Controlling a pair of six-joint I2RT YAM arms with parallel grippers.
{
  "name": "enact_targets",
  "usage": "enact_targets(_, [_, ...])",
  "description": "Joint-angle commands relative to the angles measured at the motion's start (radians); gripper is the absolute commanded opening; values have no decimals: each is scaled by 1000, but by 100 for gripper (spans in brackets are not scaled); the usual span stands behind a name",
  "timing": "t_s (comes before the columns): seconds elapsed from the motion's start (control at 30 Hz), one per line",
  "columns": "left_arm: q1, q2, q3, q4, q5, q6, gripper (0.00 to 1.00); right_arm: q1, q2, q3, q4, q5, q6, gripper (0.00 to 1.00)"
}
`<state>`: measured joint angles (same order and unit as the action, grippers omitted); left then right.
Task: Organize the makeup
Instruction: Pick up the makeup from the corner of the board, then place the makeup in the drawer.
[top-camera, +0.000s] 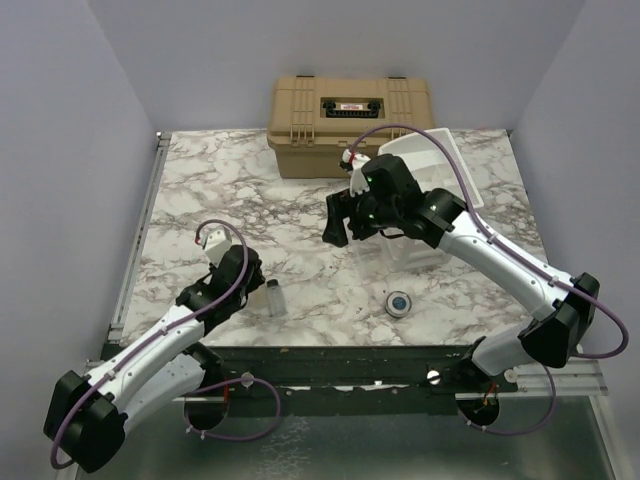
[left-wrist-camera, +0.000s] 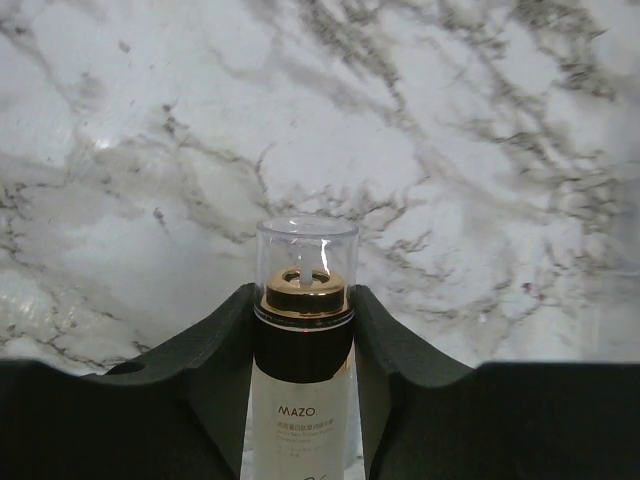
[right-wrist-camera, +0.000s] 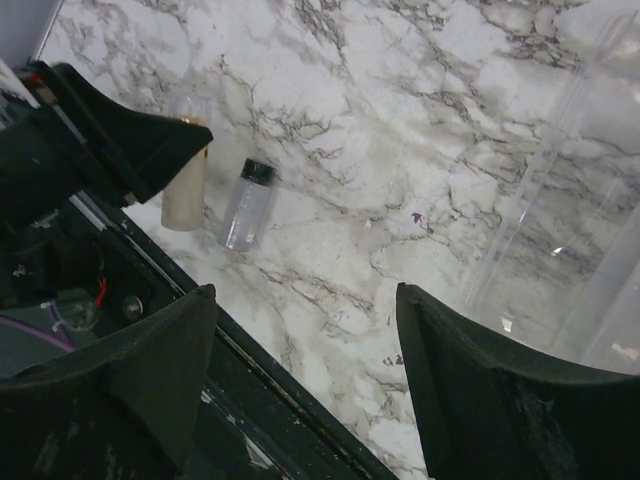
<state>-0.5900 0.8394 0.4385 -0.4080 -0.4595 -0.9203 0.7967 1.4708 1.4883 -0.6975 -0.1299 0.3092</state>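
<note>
The left tool (left-wrist-camera: 302, 310) pinches a cream bottle (left-wrist-camera: 300, 410) near the front edge of the marble surface (top-camera: 200, 200), with a clear bottle (right-wrist-camera: 247, 205) just beside it and a small round jar (top-camera: 400, 302) farther right. The right tool (right-wrist-camera: 305, 370) hangs spread over open marble beside the white organizer (top-camera: 440, 160), the tan case (top-camera: 350, 115) at the back wall

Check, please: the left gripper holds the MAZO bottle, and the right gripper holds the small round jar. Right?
No. The right wrist view shows the right gripper open and empty; the small round jar stands on the table. The left gripper does hold the MAZO bottle.
</note>
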Motion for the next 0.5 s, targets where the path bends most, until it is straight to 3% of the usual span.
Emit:
enact_targets(0.0, [4,-38,126,31,13,49,25,1,-52,-60,84,-39,49,78])
enact_targets(0.27, [4,-48,227,133,102,34,25,1,-76,-140,200,-143,98,78])
enact_targets(0.47, [5,-28,217,300,221,-31,25,5,-56,-180,275,-237,145,79])
